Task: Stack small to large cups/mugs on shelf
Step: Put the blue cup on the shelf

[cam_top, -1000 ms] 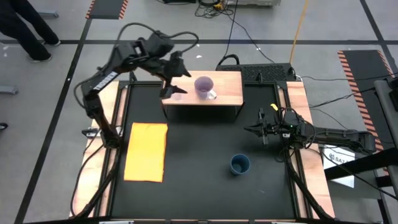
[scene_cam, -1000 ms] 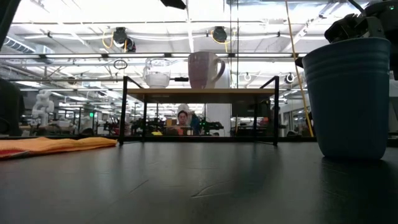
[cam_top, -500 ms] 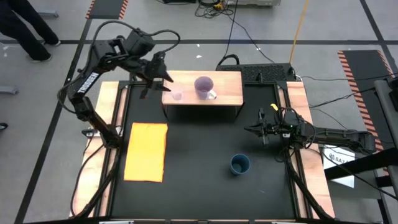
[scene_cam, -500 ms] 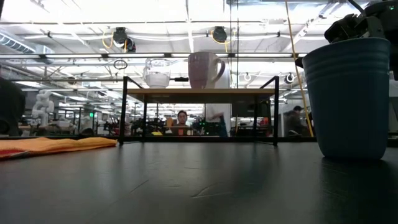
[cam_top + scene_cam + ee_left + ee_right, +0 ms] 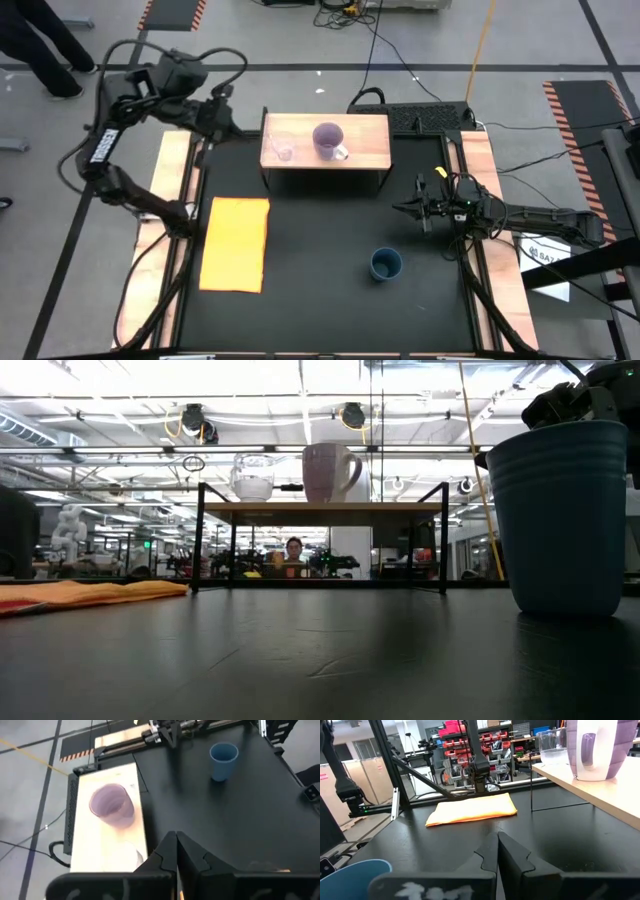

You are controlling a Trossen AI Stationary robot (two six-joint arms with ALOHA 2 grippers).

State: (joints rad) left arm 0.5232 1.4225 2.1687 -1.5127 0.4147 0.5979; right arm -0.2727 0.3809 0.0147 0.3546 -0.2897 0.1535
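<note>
The light-wood shelf (image 5: pixel 365 150) stands on black legs at the far middle of the table. On its top stand a tiny clear glass cup (image 5: pixel 283 150) at the left end and a light purple mug (image 5: pixel 328 138) beside it, both upright on their bases. The dark blue cup (image 5: pixel 386 264) stands upright on the black table top, near right. My left gripper (image 5: pixel 228 122) hangs shut and holding nothing off the shelf's left end, raised above the table. My right gripper (image 5: pixel 415 208) rests shut at the table's right side, between shelf and blue cup.
A yellow-orange mat (image 5: pixel 236 243) lies flat on the table's left half. Cables and a black box (image 5: pixel 420 115) lie behind the shelf's right end. People move in the room beyond the table (image 5: pixel 293 550).
My left gripper has drawn back from the glass cup on the shelf toward the table's far left corner, rising a little, and has shut its fingers on nothing. The glass cup stays standing on the shelf.
</note>
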